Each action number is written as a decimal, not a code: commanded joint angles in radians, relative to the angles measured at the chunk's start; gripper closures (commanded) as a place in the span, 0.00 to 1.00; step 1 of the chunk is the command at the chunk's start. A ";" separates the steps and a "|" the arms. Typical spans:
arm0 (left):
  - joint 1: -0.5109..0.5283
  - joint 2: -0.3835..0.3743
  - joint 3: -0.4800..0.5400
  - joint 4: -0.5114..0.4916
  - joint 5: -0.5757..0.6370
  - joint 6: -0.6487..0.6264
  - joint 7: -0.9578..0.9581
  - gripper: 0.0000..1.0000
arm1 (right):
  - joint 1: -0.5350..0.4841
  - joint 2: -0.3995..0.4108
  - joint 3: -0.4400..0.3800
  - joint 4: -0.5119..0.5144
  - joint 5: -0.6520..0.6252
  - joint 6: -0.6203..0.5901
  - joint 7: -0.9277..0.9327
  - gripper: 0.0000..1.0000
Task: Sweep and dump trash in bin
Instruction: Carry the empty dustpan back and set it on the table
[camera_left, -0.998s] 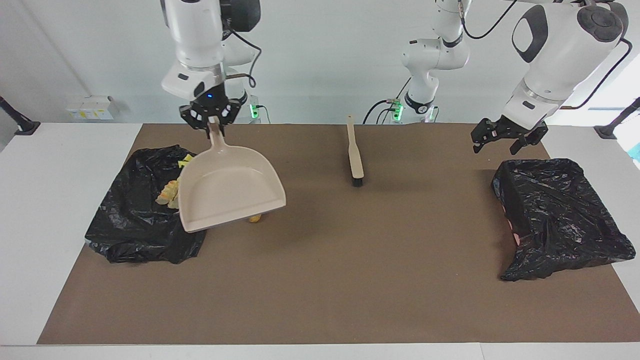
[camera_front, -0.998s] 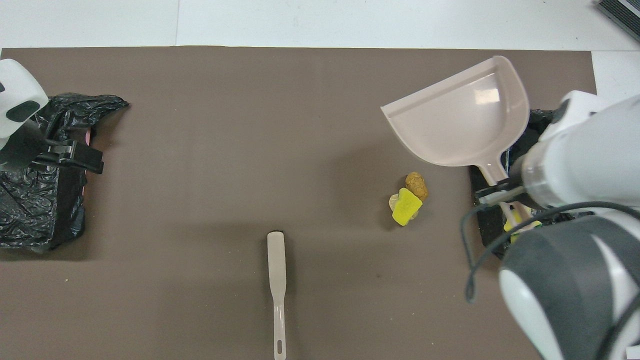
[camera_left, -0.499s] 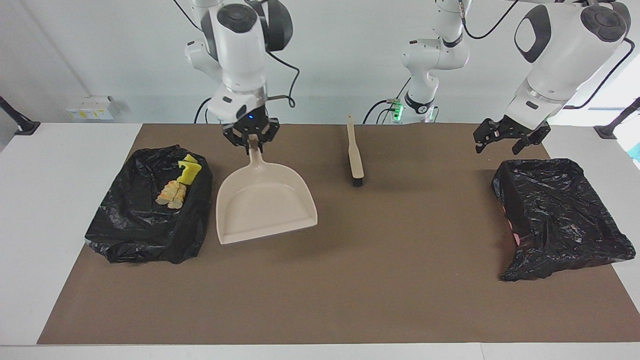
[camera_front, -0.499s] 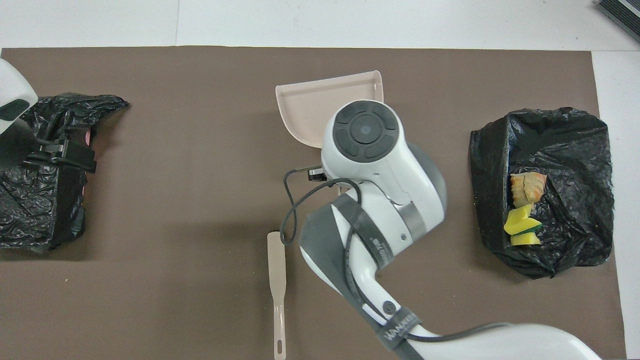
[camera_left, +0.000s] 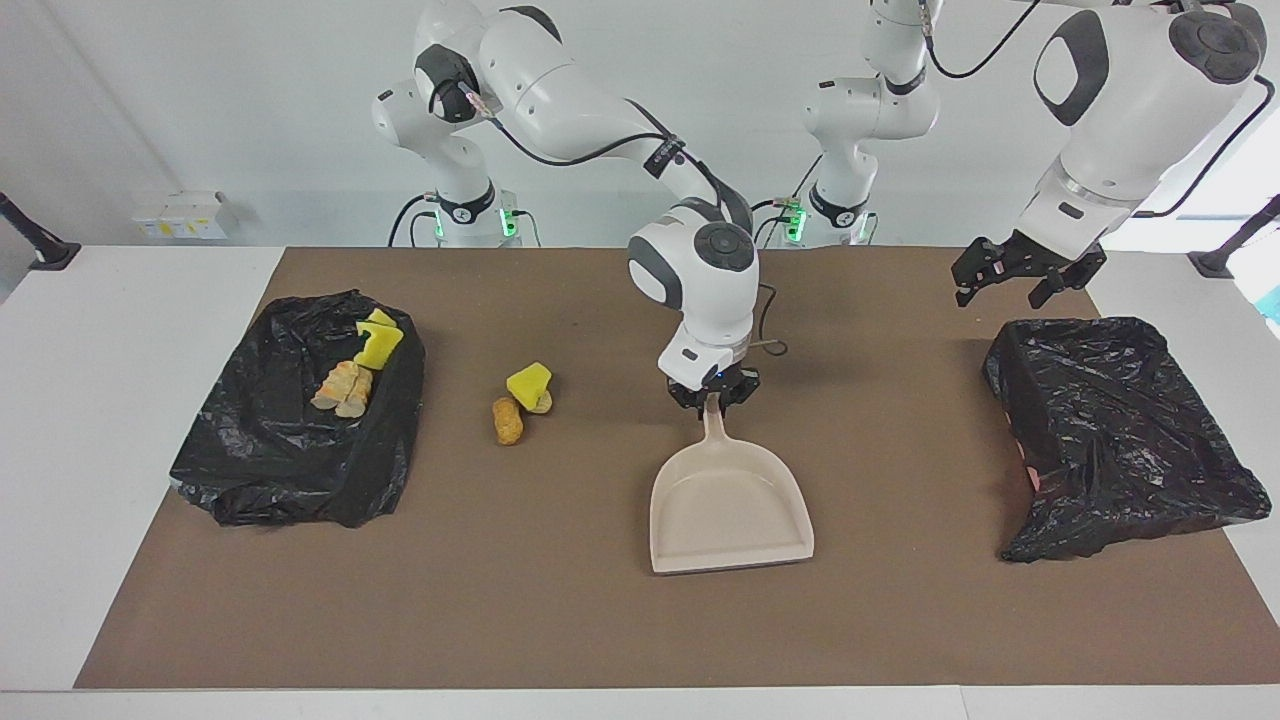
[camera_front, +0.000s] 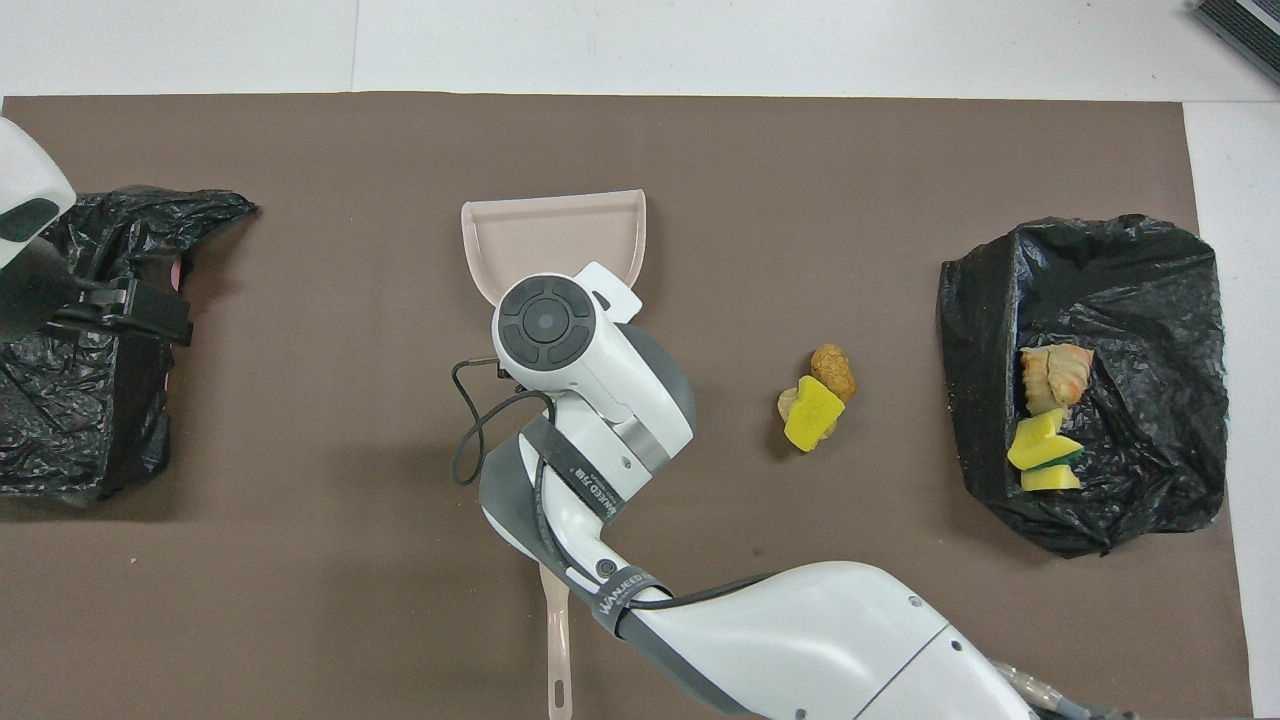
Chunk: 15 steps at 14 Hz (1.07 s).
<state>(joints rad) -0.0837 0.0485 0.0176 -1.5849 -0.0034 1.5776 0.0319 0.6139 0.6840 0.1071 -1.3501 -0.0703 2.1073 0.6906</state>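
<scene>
Right claw (camera_left: 712, 396) grips dustpan (camera_left: 728, 515) (mid-mat).

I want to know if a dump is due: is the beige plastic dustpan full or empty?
Empty. The beige plastic dustpan, held by the right gripper, shows a bare tray; loose trash lies on the mat beside it.

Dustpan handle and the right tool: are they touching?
Touching. In the facing view the right tool is shut on the handle of the dustpan, which starts directly between its fingertips with no gap.
</scene>
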 joint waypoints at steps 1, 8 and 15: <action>0.009 0.005 -0.007 0.016 0.020 0.001 0.000 0.00 | 0.000 0.023 0.000 0.037 0.020 0.005 0.014 0.99; 0.009 0.005 -0.007 0.016 0.020 0.001 0.000 0.00 | -0.009 -0.158 0.012 -0.021 0.041 -0.113 -0.013 0.00; -0.022 0.013 -0.033 0.020 0.007 0.011 -0.004 0.00 | 0.050 -0.516 0.025 -0.463 0.187 -0.139 -0.052 0.00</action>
<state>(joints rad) -0.0874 0.0486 -0.0069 -1.5849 -0.0036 1.5790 0.0318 0.6389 0.2835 0.1264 -1.6225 0.0823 1.9268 0.6625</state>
